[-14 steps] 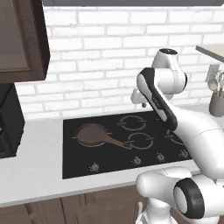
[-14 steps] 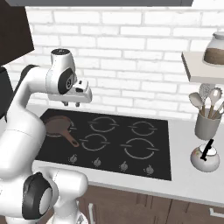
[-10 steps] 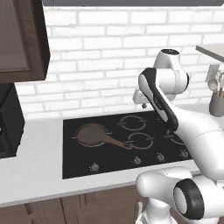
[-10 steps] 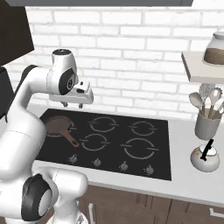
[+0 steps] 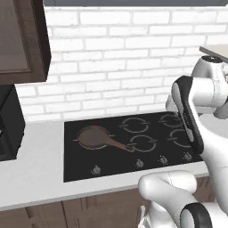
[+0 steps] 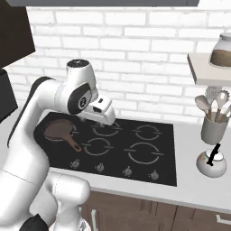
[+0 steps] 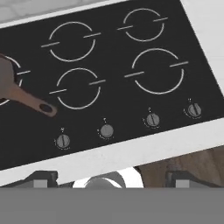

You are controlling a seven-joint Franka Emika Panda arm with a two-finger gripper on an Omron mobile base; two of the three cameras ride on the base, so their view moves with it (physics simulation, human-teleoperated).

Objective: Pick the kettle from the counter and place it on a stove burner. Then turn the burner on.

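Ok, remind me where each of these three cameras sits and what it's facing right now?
Left base view: behind the arm's left, looking forward and down at the cooktop and frying pan; the white arm rises at right.
Right base view: behind the arm's right, facing the same cooktop, plus the kettle on the counter; the arm rises at left.
Hand view: on the hand, looking down at burner rings and knobs.
All three share the cooktop and pan.

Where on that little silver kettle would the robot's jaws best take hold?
Probably the black handle that rises from the top of the kettle: it is thin enough to pinch, while the shiny round body looks too wide and slippery. Coming from above seems safest, since the grey utensil pot stands close behind it on the counter.
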